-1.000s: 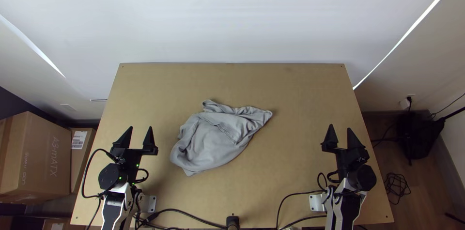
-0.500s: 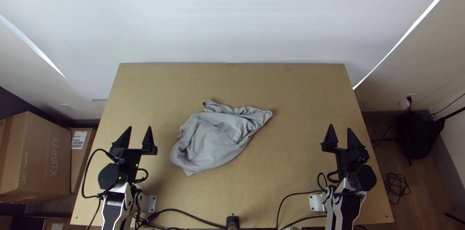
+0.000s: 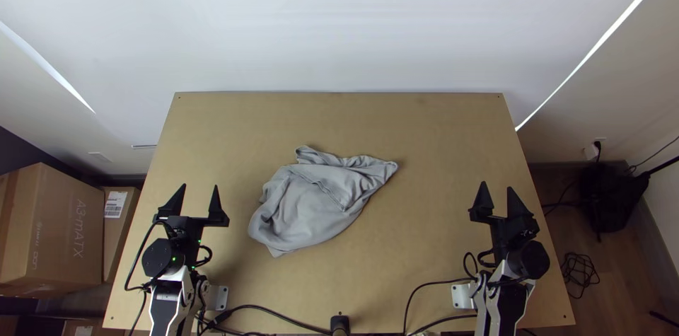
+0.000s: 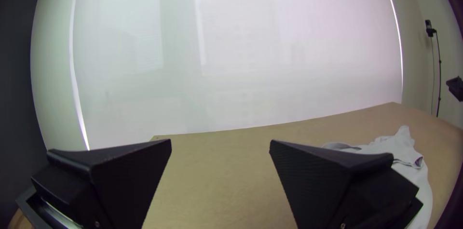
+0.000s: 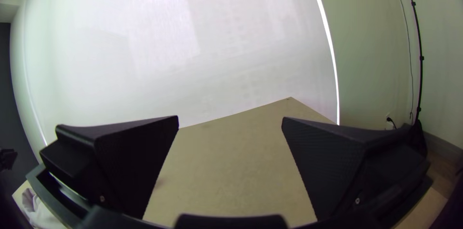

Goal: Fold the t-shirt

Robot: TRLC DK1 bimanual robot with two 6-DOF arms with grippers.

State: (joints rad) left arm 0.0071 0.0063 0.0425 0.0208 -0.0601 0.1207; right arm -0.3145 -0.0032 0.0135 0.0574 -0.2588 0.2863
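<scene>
Off to the right of the left gripper (image 3: pixel 199 189), whose fingers stand apart with nothing between them, the grey t-shirt (image 3: pixel 311 205) lies bunched on the table (image 3: pixel 431 258), its long axis slanting from a broad end near that gripper to a pointed tip farther out, toward the right gripper's side. Well to its right, the right gripper (image 3: pixel 496 187) is likewise spread and empty, so the left arm is nearer. Both aim ahead rather than at the cloth, so a first grasp probably calls for swinging inward, sideways.
</scene>
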